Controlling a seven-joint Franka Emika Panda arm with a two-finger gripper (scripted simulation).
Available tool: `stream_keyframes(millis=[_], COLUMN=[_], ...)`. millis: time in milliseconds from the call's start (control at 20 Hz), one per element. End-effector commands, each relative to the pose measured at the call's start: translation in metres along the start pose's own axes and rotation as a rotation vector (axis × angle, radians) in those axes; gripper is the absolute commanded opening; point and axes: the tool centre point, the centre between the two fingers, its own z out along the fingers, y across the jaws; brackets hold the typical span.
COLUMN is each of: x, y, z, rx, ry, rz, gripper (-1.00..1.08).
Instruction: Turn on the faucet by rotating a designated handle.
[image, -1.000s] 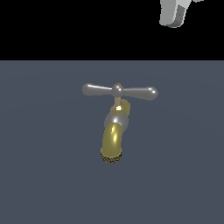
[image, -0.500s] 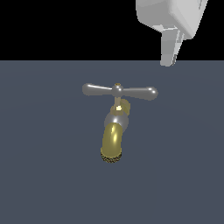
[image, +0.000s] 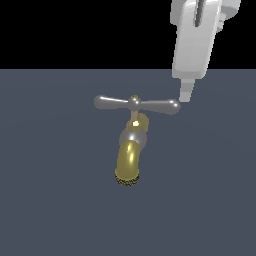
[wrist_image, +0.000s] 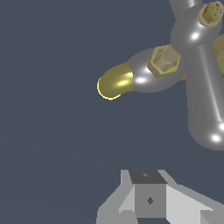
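Brass-gold and curved, the spout of the small faucet (image: 130, 162) stands on the dark grey-blue surface (image: 50, 200) near the middle of the exterior view, its rough speckled mouth facing down. Across its top lies the slim silver crossbar handle (image: 137, 104), level, with a ball hub. The white gripper (image: 185, 92) hangs just beside the handle's bulb on the exterior view's right; contact cannot be told, nor whether the gripper is open or closed. In the wrist view, the handle (wrist_image: 202, 87) looms close beyond a grey fingertip (wrist_image: 146, 194), with the spout (wrist_image: 114, 81) further off.
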Motion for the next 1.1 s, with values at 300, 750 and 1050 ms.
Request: stream_keyframes(millis=[300,750,1050], x=[0.007,0.013,0.015], y=[0.022,0.032,0.033], z=[0.031,0.047,0.049], rx=[-0.004,-0.004,-0.003], ry=[-0.001,0.001,0.003], rz=[-0.153,-0.229,-0.241], gripper=[-1.00,-1.00,-1.00])
